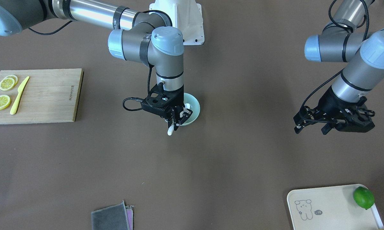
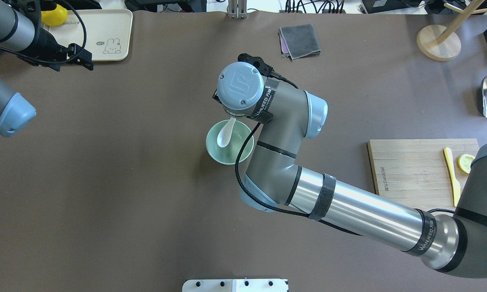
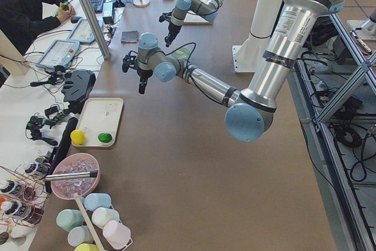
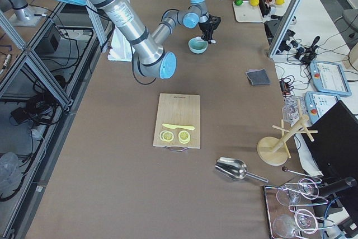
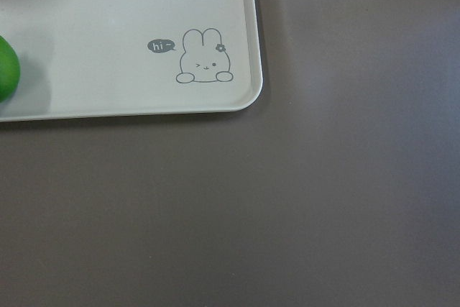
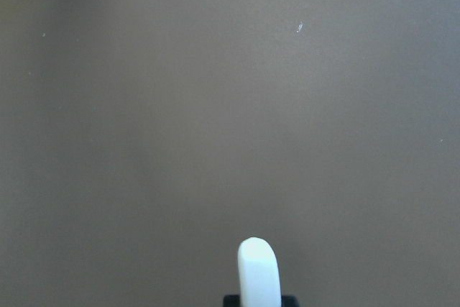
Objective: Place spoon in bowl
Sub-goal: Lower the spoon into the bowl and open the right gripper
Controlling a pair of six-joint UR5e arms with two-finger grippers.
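Observation:
The white spoon [image 2: 224, 136] is held by its handle in my right gripper [image 1: 178, 121]. Its scoop hangs tilted down inside the pale mint-green bowl [image 1: 194, 107] near the table's middle. I cannot tell whether the scoop touches the bowl's bottom. The handle's tip [image 1: 170, 131] sticks out past the fingers and shows in the right wrist view [image 6: 257, 271]. In the overhead view the wrist hides that gripper. My left gripper [image 1: 310, 129] is open and empty, hovering far to the side near the tray.
A wooden cutting board [image 1: 48, 95] holds lemon slices [image 1: 1, 102] and a yellow plastic knife [image 1: 18, 95]. A cream tray [image 1: 326, 207] with a lime [image 1: 363, 197] lies below the left gripper. A folded grey cloth [image 1: 112, 217] lies at the operators' edge.

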